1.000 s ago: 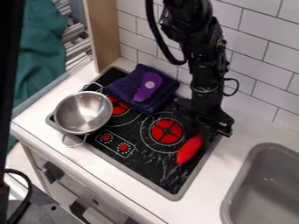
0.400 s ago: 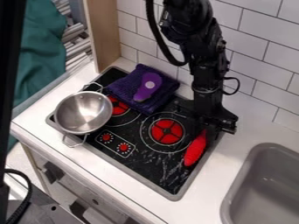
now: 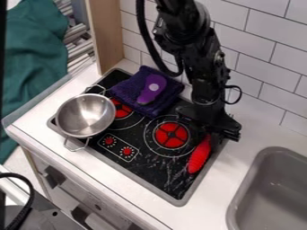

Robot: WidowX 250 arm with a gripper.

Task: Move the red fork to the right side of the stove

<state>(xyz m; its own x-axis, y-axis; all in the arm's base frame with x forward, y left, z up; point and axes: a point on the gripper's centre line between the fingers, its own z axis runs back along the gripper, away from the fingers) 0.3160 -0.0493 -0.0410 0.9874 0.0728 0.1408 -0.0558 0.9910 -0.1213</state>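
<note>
The red fork (image 3: 199, 155) lies on the stove (image 3: 151, 169), near its right edge, its long axis roughly parallel to that edge, red end toward the stove's front. It sits closer to that edge than before. Whether the pincer (image 3: 221, 132) above the stove's back-right part grips it, I cannot tell.

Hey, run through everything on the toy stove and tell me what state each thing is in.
Red fork: at the stove's right side, upper end at the gripper; whether gripped, can't tell.
Metal pot: upright, uncovered.
Purple cloth: bunched or folded, spread flattish.
Purple utensil: lying on the cloth.
</note>
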